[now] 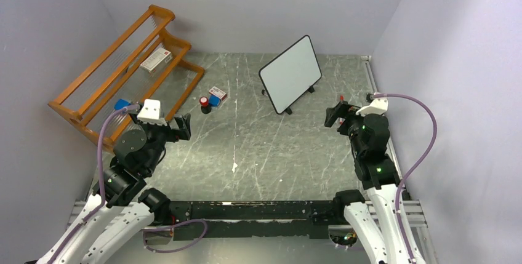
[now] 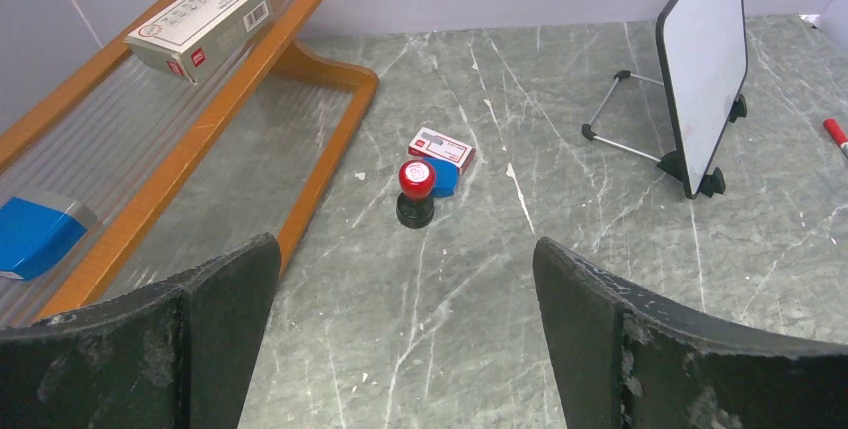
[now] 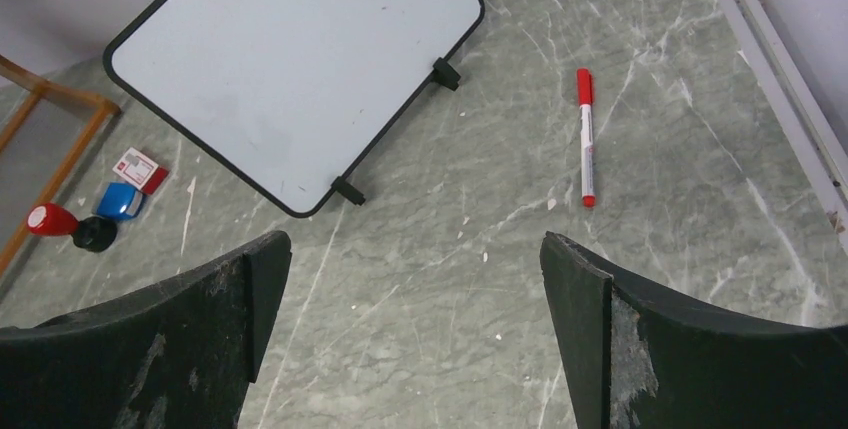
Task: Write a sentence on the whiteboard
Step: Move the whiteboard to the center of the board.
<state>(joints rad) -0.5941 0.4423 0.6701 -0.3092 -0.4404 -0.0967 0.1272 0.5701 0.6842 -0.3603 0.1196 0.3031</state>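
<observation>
- Grey veined stone tabletop (image 1: 265, 153) between pale lilac walls fills the overhead view. The small white rectangular whiteboard (image 1: 290, 73), with its thin black frame, stands tilted back in the upper middle. Its face is turned toward the arms, probably so a pen can reach it, and nothing is written on it.
- At lower left, the left gripper (image 1: 178, 127) hangs beside an orange wooden rack (image 1: 117, 73), fingers spread and empty. At right centre, the right gripper (image 1: 335, 116) is likewise spread and holds nothing.
- In the left wrist view, the dark fingers (image 2: 210, 319) stand wide apart along the bottom. The whiteboard (image 2: 705, 49) shows nearly edge-on at upper right, propped by a wire leg (image 2: 620, 134). A red-capped black stamp (image 2: 415, 194) sits at centre, well apart from the board.
- In the right wrist view, the board (image 3: 290, 69) lies at upper left. A slim red-and-white marker pen (image 3: 586, 139) rests flat at upper right, near the board but apart from it. The open fingers (image 3: 230, 319) point that way, so picking up the pen looks like the first step.
</observation>
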